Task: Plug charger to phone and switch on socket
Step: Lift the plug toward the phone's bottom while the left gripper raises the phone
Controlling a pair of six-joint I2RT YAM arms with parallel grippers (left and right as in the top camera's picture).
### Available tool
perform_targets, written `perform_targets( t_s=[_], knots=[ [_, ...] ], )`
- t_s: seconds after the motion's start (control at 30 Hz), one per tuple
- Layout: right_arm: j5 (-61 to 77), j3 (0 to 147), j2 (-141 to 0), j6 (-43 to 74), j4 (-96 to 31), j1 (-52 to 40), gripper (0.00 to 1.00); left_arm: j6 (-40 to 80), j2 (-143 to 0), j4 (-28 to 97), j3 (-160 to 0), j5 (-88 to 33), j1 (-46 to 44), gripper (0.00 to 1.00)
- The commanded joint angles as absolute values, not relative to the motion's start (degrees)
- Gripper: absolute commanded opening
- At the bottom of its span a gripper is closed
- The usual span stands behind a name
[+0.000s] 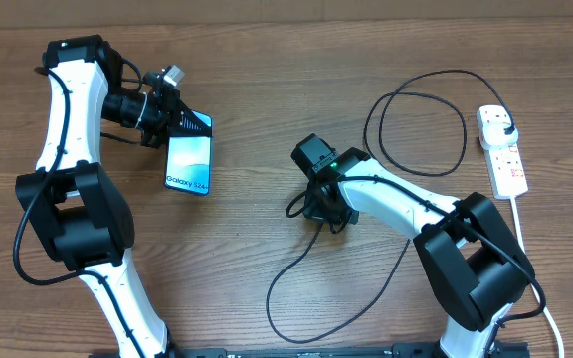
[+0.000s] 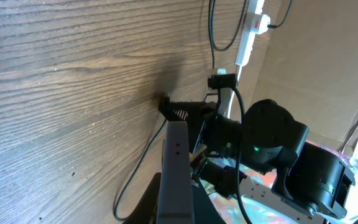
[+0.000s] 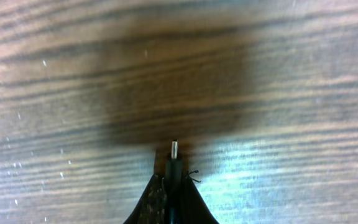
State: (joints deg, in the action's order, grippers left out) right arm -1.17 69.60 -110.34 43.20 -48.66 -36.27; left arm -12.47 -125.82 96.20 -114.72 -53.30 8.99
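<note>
The phone (image 1: 189,161) is found at the left of the wooden table (image 1: 267,60), its light blue screen reading "Galaxy S24" turned upward. Its far end is clamped in the left gripper (image 1: 178,127), whose jaws are closed on it; whether the near end rests on the wood cannot be told. In the left wrist view the phone is seen edge-on as a slim dark strip running away from the camera, with the right arm beyond it. The white power strip (image 1: 510,169) lies near the right edge of the table, well apart from the phone, and its thick white cord (image 1: 521,224) is led off toward the front. The charger's white plug head (image 1: 505,127) is seated in the far end of the strip. From there the thin black charger cable (image 1: 271,296) is laid in loose loops across the right half of the table, is carried forward in a wide curve and is brought back up to the right gripper (image 3: 173,183) near the middle of the table. That gripper is clenched on the small connector (image 3: 174,149), whose metal tip is seen projecting just past the fingertips, close above the wood. The connector and the phone are kept apart, with bare wood between them.
</note>
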Motion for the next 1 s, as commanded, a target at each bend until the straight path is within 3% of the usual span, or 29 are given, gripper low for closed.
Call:
perform_targets(
  t_s=[0.0, 0.23, 0.37, 0.57, 0.97],
  knots=[
    [6.31, 72.58, -111.24, 41.5, -47.99, -35.46, 0.04, -13.74, -125.8, 95.72, -115.72, -58.7, 8.93, 0.04],
    [35.07, 74.67, -111.24, 28.97, -39.0, -32.64, 0.04, -13.76, -125.8, 93.34, -115.72, -68.01, 8.93, 0.05],
    [49.65, 74.7, -111.24, 27.99, -29.91, -31.18, 0.04, -13.74, -125.8, 90.24, -115.72, -77.41, 8.93, 0.04],
    [61.41, 74.7, -111.24, 28.29, -20.49, -29.87, 0.04, -13.74, -125.8, 83.9, -115.72, -90.59, 8.99, 0.04],
    [72.2, 74.7, -111.24, 39.94, -1.61, -27.31, 0.04, 7.6, -125.8, 63.13, -115.72, -90.45, 8.97, 0.04]
  ],
)
